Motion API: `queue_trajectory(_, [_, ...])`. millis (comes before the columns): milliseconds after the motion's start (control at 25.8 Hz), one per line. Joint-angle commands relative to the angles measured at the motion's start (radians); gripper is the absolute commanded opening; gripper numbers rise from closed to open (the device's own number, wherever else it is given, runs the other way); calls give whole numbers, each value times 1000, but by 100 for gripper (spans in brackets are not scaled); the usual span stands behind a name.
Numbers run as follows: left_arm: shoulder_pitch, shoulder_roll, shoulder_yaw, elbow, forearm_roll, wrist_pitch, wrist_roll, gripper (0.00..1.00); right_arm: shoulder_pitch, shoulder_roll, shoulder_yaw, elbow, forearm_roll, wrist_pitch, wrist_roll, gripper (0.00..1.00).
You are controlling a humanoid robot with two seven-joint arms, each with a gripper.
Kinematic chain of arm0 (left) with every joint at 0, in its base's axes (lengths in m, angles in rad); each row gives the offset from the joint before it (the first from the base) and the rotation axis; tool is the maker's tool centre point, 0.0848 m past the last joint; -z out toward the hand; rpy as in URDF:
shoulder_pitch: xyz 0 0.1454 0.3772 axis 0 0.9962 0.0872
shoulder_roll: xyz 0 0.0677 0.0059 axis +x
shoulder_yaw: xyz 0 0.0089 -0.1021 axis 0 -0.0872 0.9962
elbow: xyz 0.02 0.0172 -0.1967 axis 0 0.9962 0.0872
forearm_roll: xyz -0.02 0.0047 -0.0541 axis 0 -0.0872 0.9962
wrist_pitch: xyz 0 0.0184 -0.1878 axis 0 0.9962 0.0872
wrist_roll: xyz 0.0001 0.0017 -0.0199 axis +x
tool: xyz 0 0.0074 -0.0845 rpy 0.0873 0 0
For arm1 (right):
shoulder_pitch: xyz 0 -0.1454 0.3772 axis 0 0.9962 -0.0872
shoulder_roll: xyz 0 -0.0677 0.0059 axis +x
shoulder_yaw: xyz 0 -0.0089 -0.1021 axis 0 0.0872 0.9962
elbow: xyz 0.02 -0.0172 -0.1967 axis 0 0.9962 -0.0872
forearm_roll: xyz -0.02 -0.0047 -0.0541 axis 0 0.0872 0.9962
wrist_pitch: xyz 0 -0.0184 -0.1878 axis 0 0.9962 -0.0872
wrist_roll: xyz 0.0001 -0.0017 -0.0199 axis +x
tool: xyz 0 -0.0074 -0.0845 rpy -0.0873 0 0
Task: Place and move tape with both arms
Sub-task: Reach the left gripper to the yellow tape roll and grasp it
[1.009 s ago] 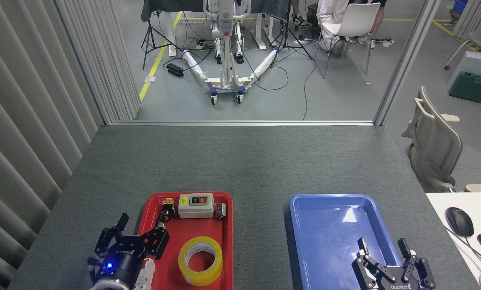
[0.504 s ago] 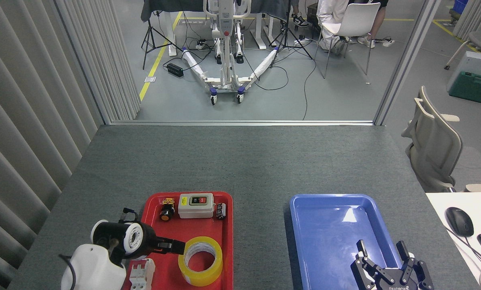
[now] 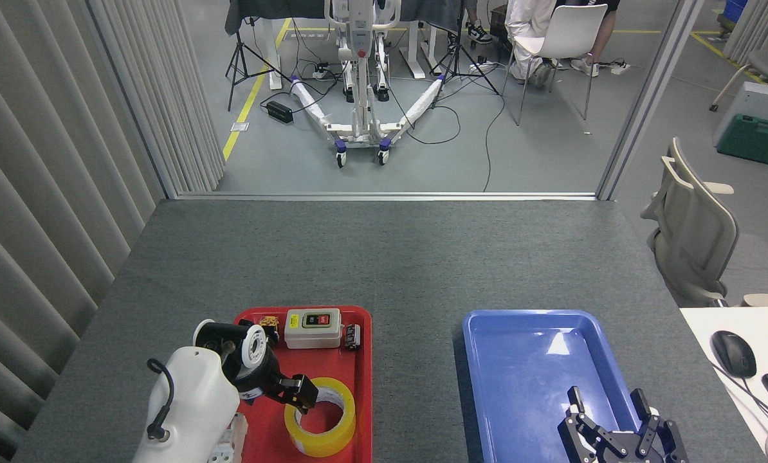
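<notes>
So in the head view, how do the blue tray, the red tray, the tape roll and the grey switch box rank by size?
Largest to smallest:
1. blue tray
2. red tray, partly hidden by the arm
3. tape roll
4. grey switch box, close to the tape; the tape's nearness leaves this unsure

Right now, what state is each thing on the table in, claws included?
Tape: flat in the red tray, hole up.
Left claw: at the tape's near rim; open or shut, cannot tell.
Right claw: open, empty, over the blue tray.
Blue tray: empty.
Switch box: flat at the red tray's far end.
</notes>
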Motion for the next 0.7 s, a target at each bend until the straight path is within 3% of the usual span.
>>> queue_trajectory(0, [-25,-24,-4,27,-2,-3,4,99,0,6,0,22,0,-3,-2,100])
queue_trajectory(194, [-34,-30,-4,85,-8,-3,20,82,0,5,-2,25,0,-3,-2,100])
queue_trajectory(504, [-49,-35,-4,190,-10,-3,69,70,0,8,0,25,0,-4,-4,100])
queue_trajectory(660, [-49,-39,-7,193,-8,-3,135,24,0,8,0,25,0,-4,-4,100])
